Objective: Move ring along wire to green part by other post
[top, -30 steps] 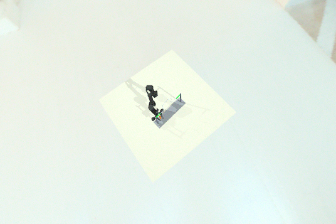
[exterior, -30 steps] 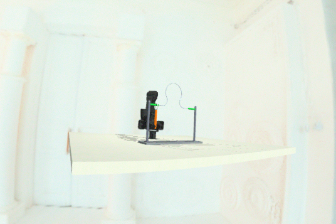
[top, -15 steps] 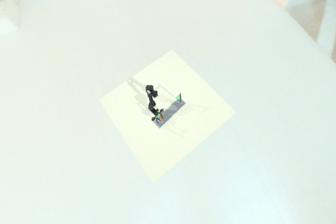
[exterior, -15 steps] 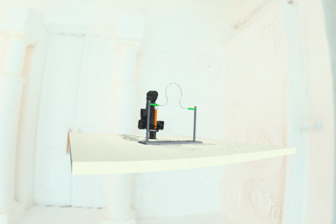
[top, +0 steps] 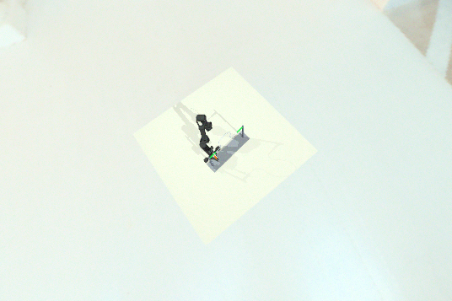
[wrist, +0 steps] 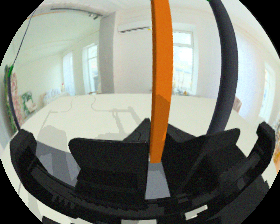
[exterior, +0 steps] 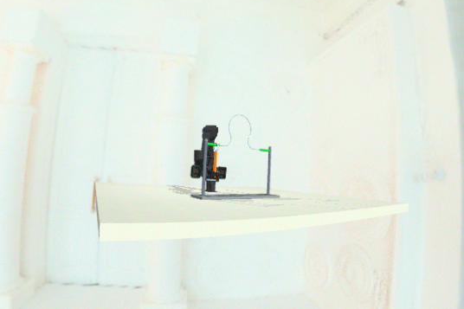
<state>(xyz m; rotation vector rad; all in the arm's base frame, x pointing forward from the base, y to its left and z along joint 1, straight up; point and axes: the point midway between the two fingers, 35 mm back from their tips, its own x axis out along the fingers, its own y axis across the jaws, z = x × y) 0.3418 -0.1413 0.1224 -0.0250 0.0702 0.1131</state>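
Note:
The orange handle point(top: 216, 158) point(exterior: 215, 161) point(wrist: 161, 60) hangs upright under the green part point(top: 212, 156) point(exterior: 212, 144) beside the left post point(exterior: 204, 169) point(wrist: 230, 60) of the exterior view. The ring is tiny in the exterior view, at the handle's top by the inner end of that green part; the wrist view cuts it off. My gripper point(exterior: 215, 174) point(wrist: 151, 121) is shut on the lower part of the handle. The thin grey wire point(exterior: 239, 115) arches up and down to the other green part point(top: 239, 129) point(exterior: 264, 150) at the other post point(top: 243, 131) point(exterior: 269, 170).
Both posts stand on a grey base point(top: 233, 149) point(exterior: 242, 196) on the pale table point(top: 202, 211) point(exterior: 143, 208). The near post stands close on the right of my fingers in the wrist view. The arm point(top: 204, 134) reaches in from behind the wire in the exterior view.

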